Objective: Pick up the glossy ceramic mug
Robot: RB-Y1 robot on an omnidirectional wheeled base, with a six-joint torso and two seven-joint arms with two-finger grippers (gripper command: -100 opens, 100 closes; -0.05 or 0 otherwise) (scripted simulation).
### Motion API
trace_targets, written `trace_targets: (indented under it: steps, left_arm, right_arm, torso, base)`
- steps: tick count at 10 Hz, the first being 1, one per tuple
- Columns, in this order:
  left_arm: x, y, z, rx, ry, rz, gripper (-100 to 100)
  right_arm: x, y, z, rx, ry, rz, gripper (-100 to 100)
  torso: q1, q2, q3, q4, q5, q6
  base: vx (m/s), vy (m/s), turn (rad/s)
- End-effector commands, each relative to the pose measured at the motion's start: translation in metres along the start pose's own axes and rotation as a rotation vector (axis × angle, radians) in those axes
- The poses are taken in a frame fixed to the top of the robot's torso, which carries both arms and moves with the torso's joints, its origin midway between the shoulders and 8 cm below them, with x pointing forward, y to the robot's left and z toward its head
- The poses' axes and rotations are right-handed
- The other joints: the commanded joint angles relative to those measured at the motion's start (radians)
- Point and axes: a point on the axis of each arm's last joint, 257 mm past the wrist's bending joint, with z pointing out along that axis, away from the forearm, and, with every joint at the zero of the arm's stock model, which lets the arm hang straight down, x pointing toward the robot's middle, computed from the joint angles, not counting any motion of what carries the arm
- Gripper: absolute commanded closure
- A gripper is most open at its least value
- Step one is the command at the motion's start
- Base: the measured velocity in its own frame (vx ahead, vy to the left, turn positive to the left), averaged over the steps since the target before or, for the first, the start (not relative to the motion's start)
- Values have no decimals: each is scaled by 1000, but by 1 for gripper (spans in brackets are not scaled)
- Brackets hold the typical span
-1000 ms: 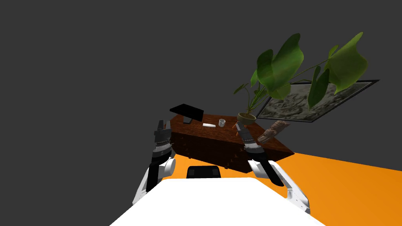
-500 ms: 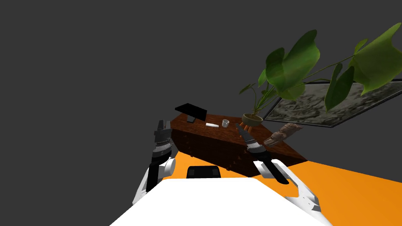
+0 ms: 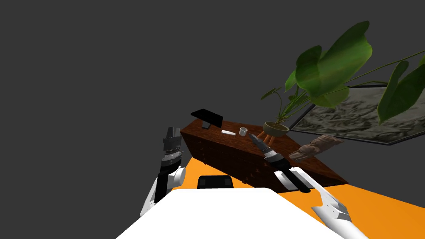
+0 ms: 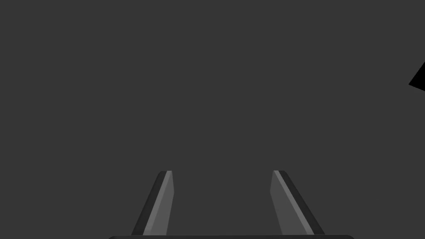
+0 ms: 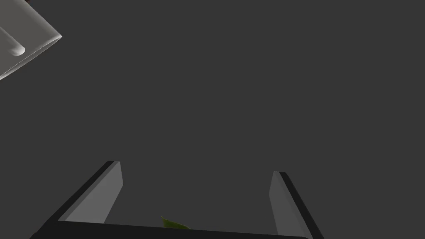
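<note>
1. Left pincer [image 3: 170,132]: it is raised beside the near left corner of the counter and clear of it. Its two thin grey blades [image 4: 164,203] stand apart with nothing between them.
2. Right pincer [image 3: 252,137]: it reaches over the counter top, with its blades [image 5: 103,195] spread and empty.
3. Dark brown, wood-grained counter with drawer fronts [image 3: 220,151]: it stands on a flat orange floor [image 3: 373,207].
4. Glossy white cylindrical mug [image 3: 243,131]: it stands upright on the counter top, just beyond the right pincer's tip and slightly to its left, untouched. In the right wrist view its smooth curved wall [image 5: 33,41] and rounded handle lie outside the gap between the blades.
5. Flat white rectangular slab [image 3: 228,132]: it lies just left of the mug.
6. Thin black panel on a stand [image 3: 206,117]: it occupies the far left corner.
7. Round olive pot on orange legs [image 3: 275,129]: it holds broad green leaves.
8. Rough brown carved figure [image 3: 315,147]: it lies at the right end.
</note>
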Motion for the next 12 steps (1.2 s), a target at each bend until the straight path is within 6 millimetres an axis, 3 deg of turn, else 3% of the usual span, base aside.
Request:
trace_targets:
  steps: [1, 4, 6, 9, 11, 12]
  left_arm:
    - [0, 0, 0, 0, 0, 0, 0]
    - [0, 0, 0, 0, 0, 0, 0]
    - [0, 0, 0, 0, 0, 0, 0]
    - [0, 0, 0, 0, 0, 0, 0]
    - [0, 0, 0, 0, 0, 0, 0]
    - [0, 0, 0, 0, 0, 0, 0]
  right_arm:
    - [5, -18, -4, 22, 55, -63, -100]
    - [8, -33, -8, 35, 115, -131, -100]
    - [15, -61, -19, 66, 208, -238, -100]
    - [13, -77, -26, 78, 272, -312, -100]
    - [14, -103, -39, 102, 362, -420, -100]
    - [11, -106, -39, 102, 374, -434, -100]
  torso:
    - [0, 0, 0, 0, 0, 0]
    - [0, 0, 0, 0, 0, -1]
    - [0, 0, 0, 0, 0, 0]
    - [0, -1, 0, 0, 0, 0]
    - [0, -1, 0, 0, 0, 0]
    - [0, -1, -1, 0, 0, 0]
  base:
    - [-14, 17, 124]
    - [-10, 10, 113]
    - [-11, 16, 212]
    - [-7, 11, 104]
    - [-5, 11, 214]
    - [-3, 4, 57]
